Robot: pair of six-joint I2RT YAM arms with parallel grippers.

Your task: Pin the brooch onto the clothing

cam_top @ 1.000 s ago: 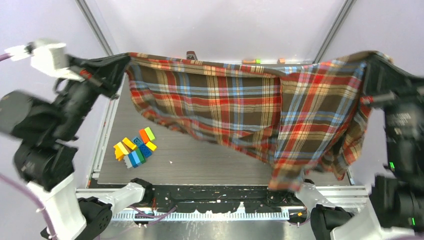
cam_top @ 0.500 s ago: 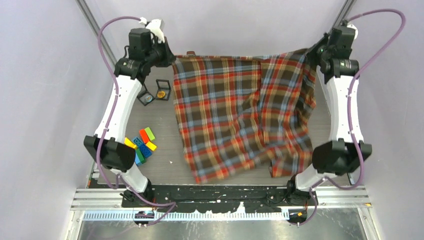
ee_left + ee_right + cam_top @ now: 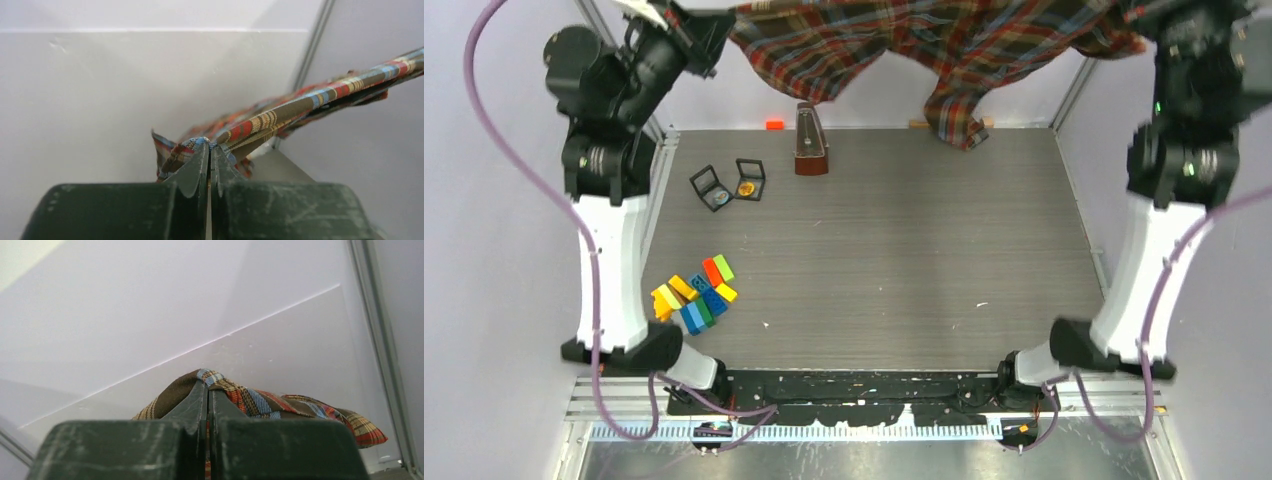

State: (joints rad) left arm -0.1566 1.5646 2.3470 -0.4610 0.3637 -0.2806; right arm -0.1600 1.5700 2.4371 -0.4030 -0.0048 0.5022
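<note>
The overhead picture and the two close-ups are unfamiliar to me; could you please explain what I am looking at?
Two robot arms stand at the near edge of a table. The overhead view comes from a fixed camera above them; each close-up comes from a camera on one wrist. The left gripper and right gripper are each shut on an edge of the plaid shirt, lifted high between them. On the table lie coloured blocks, two small open boxes and a brown pyramid-shaped object.
</note>
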